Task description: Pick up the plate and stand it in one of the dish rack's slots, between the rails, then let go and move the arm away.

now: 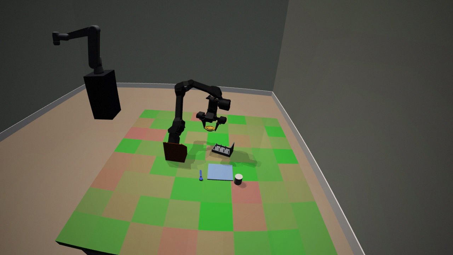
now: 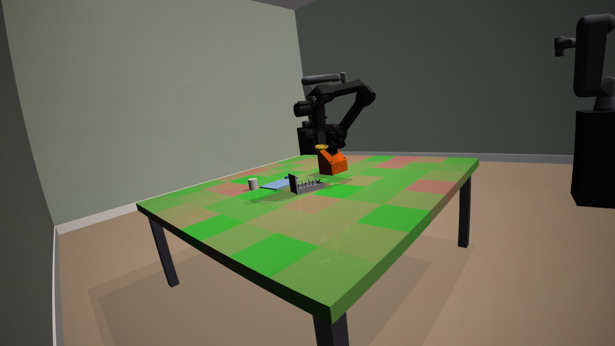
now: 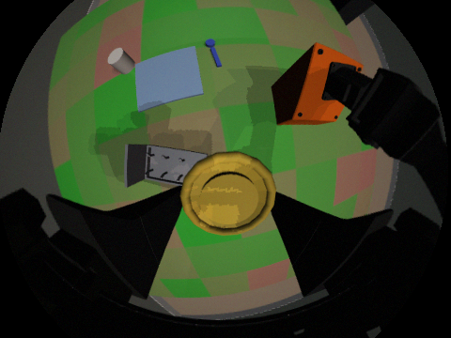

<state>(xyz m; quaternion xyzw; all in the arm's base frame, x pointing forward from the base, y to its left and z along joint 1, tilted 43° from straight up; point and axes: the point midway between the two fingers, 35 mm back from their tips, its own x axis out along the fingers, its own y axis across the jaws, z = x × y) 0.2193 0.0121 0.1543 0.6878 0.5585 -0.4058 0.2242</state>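
one item held: your black parallel-jaw pincer is pinching the round yellow plate by opposite rim edges, so it hangs flat, face to the wrist camera.
plate position: aloft, between the fingers, well above the table.
rack: the grey pegged dish rack sits below and off to one side of the pincer.
judgement: you'll need to tilt the plate upright before lowering.

arm: matte black, slim rounded links, bulky joints | base: orange angular block, small dark screws on its face | claw: black, 2 wedge-shaped fingers tapering to tips | cables, markings: cannot tell
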